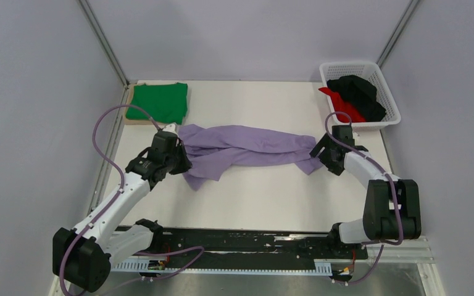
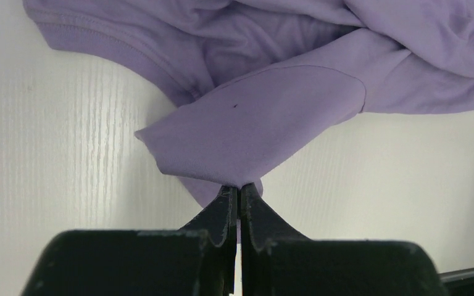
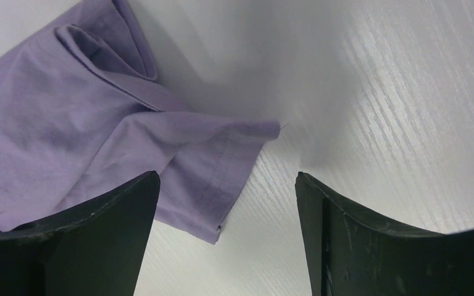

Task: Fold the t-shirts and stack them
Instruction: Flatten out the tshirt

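Observation:
The lilac-purple t-shirt (image 1: pixel 247 150) lies bunched in a long band across the middle of the table. My left gripper (image 1: pixel 182 161) is shut on a fold at its left end, and the left wrist view shows the cloth (image 2: pixel 253 123) pinched between the closed tips (image 2: pixel 241 188). My right gripper (image 1: pixel 318 152) is open at the shirt's right end, with a hemmed corner (image 3: pixel 216 185) lying on the table between the fingers, near the left finger (image 3: pixel 99 234). A folded green t-shirt (image 1: pixel 158 101) lies at the back left. Black (image 1: pixel 361 94) and red (image 1: pixel 344 105) shirts lie in the basket.
The white lattice basket (image 1: pixel 389 92) stands at the back right corner. The green shirt rests on a flat tan board (image 1: pixel 137 121) at the back left. Grey walls close in the table on the left, right and back.

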Controlling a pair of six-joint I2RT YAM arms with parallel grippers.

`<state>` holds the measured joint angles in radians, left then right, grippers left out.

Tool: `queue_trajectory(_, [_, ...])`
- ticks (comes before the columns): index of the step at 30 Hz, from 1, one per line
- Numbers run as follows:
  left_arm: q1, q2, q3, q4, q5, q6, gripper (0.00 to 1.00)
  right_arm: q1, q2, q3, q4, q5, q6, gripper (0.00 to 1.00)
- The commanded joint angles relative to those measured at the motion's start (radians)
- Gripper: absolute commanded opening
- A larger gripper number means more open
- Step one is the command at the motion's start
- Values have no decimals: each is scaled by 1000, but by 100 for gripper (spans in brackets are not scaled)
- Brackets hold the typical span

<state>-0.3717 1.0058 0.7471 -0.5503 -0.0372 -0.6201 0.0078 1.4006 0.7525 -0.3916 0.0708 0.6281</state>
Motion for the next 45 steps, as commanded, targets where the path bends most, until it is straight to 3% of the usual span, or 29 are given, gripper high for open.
queue_trajectory(1, [1,-7,43,3,-26,20,0,1,20,18,14,53,65,80])
queue_trajectory(7, [1,-1,51,13,-34,21,0,1,46,12,88,104,79,78])
queue_trajectory(14, [2,13,75,28,-41,18,0,1,168,39,151,96,72,61])
queue_trajectory(17, [3,19,84,36,-44,11,0,1,173,40,170,94,71,37])
queue_trajectory(19, [4,14,91,43,-44,7,0,1,141,26,195,89,65,8])
queue_trajectory(20, [6,12,101,44,-45,5,0,1,120,21,201,86,59,1])
queue_trajectory(24, [8,-27,148,48,-47,-5,0,1,1,14,192,63,30,0])
queue_trajectory(31, [8,-160,309,26,-106,34,0,1,-354,76,88,-1,-33,0])
queue_trajectory(37, [8,-249,542,47,-112,123,0,0,-634,230,80,-187,-79,0])
queue_trajectory(45, [8,-269,928,37,-6,231,0,1,-831,496,60,-268,-121,0])
